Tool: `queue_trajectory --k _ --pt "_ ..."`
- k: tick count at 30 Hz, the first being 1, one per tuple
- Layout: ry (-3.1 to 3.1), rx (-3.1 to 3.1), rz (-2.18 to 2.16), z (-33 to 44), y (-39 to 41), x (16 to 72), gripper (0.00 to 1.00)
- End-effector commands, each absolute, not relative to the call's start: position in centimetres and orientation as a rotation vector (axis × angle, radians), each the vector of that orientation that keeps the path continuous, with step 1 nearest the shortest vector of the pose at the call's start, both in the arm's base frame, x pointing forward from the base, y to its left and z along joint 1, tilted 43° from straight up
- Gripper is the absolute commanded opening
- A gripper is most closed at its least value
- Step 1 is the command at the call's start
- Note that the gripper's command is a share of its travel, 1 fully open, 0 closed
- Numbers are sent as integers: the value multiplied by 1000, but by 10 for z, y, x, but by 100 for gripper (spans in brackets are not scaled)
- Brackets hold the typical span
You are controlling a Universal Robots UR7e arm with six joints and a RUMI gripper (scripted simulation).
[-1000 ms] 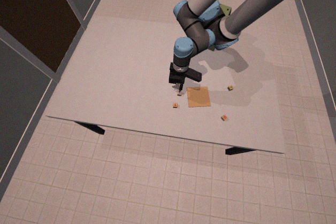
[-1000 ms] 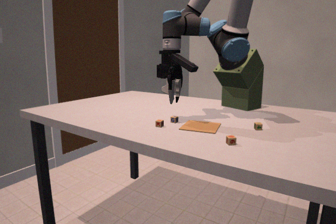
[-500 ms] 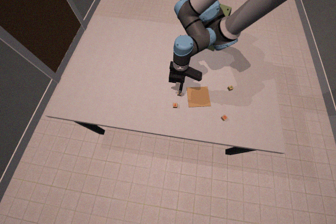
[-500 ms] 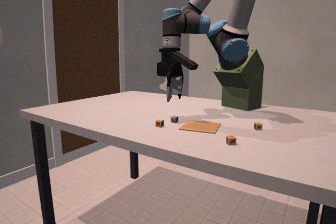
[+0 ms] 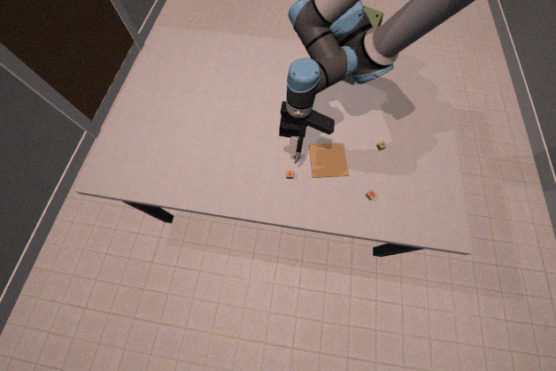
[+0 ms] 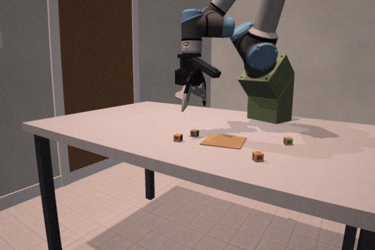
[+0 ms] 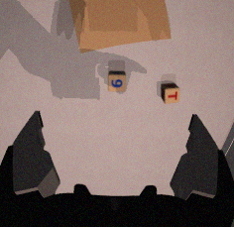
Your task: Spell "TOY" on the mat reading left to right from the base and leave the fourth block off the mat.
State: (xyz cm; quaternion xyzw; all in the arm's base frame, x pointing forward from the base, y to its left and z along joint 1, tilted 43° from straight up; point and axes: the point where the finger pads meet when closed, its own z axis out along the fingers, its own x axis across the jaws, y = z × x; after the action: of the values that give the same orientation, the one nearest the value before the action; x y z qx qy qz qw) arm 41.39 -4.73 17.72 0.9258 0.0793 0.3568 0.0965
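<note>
Open gripper (image 5: 297,160) (image 6: 193,107) (image 7: 116,114) above the table, with the T block (image 5: 289,173) (image 6: 178,137) (image 7: 171,94) off the mat (image 5: 329,160) (image 6: 224,141) (image 7: 124,18)
The jaws stand wide and hold nothing; in the wrist view the T block lies ahead and right of centre, whereas the blue-lettered block (image 6: 194,133) (image 7: 117,82) lies nearly on the centreline, so reaching the T probably requires a sideways shift

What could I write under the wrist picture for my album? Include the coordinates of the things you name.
Open fingers above two letter blocks near an orange mat (image 7: 119,35).
</note>
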Motion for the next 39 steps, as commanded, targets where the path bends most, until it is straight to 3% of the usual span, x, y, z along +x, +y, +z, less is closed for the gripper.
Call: queue_trajectory --k 1,22,23,39 --pt "235 2741 1058 178 -47 414 100" --pt "426 2677 1021 232 -45 483 100" --pt "426 2677 1021 232 -45 483 37" --pt "426 2677 1021 232 -45 483 37"
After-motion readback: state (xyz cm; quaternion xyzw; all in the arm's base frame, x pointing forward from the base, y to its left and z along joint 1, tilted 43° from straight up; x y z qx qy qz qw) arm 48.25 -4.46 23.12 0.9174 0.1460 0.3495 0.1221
